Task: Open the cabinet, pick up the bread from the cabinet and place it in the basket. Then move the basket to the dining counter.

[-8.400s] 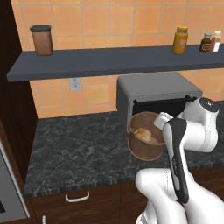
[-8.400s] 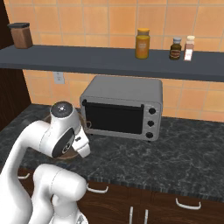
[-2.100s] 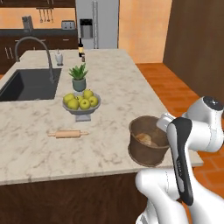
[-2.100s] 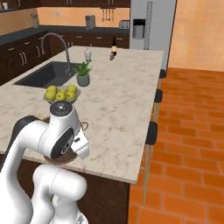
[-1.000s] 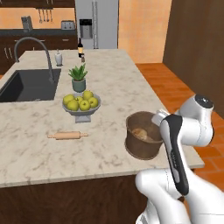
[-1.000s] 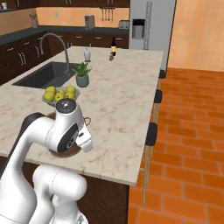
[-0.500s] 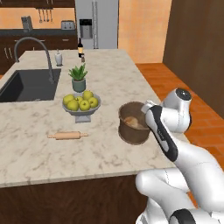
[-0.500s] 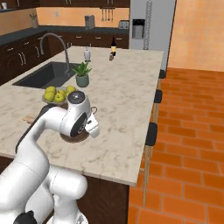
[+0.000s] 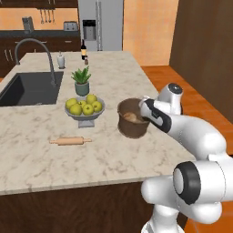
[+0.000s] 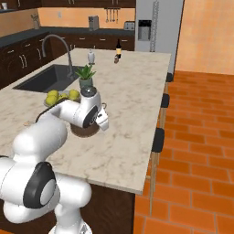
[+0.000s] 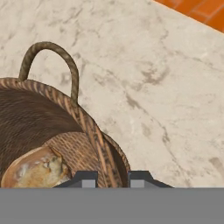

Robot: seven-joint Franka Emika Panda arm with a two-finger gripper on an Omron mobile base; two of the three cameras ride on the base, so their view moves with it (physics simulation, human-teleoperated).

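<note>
One end effector [image 11: 111,176] clamped on basket [image 9: 132,119] rim, fingertips [image 11: 86,176] barely visible, bread [image 11: 37,169] partly cut off inside.

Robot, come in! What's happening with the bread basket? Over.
Gripper shut on basket rim, fingers straddling it. Bread inside. Basket over the dining counter, beside the apple bowl; whether it touches down, unclear. Rolling pin nearby, not blocking.

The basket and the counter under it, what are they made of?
The basket looks like brown woven wicker: crossing strands and a braided handle show. The counter looks like polished stone, maybe marble: pale beige with grey veins.
</note>
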